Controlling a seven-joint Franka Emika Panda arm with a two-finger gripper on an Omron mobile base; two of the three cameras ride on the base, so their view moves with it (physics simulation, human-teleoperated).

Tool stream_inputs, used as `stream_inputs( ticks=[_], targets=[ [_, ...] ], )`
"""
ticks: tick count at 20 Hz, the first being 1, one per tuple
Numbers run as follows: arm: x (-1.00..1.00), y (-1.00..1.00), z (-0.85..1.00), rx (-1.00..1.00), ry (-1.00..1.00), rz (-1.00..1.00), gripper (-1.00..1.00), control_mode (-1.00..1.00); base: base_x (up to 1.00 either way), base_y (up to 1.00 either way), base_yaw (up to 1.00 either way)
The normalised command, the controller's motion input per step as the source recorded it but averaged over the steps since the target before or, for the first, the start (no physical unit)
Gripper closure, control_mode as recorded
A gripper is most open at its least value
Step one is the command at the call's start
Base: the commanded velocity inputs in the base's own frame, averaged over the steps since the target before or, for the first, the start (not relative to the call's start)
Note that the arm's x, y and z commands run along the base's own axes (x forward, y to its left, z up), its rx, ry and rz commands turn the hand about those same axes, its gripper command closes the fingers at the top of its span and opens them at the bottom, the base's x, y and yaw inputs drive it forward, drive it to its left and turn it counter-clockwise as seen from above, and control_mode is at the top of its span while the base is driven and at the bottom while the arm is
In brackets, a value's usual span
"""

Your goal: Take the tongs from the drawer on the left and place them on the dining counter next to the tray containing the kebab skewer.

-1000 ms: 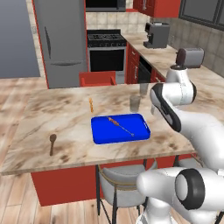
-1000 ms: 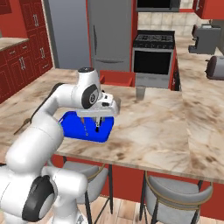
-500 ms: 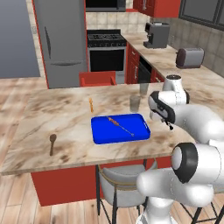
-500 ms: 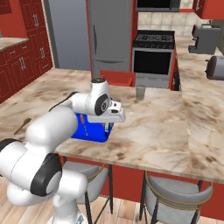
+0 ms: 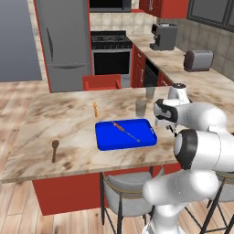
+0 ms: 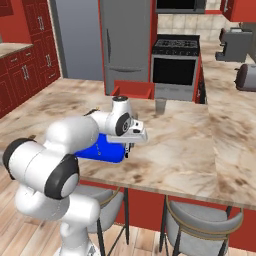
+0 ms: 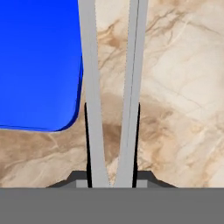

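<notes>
Left base view: the end effector hangs low over the worktop, just off the right short edge of the blue tray, where the kebab skewer lies. A wooden spoon rests near the worktop's left front corner, well apart

Right base view: the end effector points down at bare worktop beside the tray, close to the front edge

Hand view: the end effector is clamped on the tongs, whose two grey arms run up from between the fingertips alongside the tray's rounded corner. To place well, I judge it should lower straight down until the tongs lie flat, keep them off the tray rim, then release
</notes>
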Motion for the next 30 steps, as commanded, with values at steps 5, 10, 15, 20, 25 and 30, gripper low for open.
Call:
stream_inputs(
  ticks=[5,10,15,20,25,30],
  targets=[
    [0.20,-0.23,-0.39,0.04,0.00,0.00,1.00,-1.00,0.00,0.00,0.00],
    [0.32,-0.06,-0.36,0.01,0.00,0.00,1.00,-1.00,0.00,0.00,0.00],
    [0.37,0.00,-0.29,0.00,0.00,0.00,1.00,-1.00,0.00,0.00,0.00],
    [0.26,0.00,-0.26,0.00,0.00,0.00,1.00,-1.00,0.00,0.00,0.00],
    [0.18,0.00,-0.23,0.00,0.00,0.00,1.00,-1.00,0.00,0.00,0.00],
    [0.09,0.00,-0.18,0.00,0.00,0.00,1.00,-1.00,0.00,0.00,0.00]
  ],
)
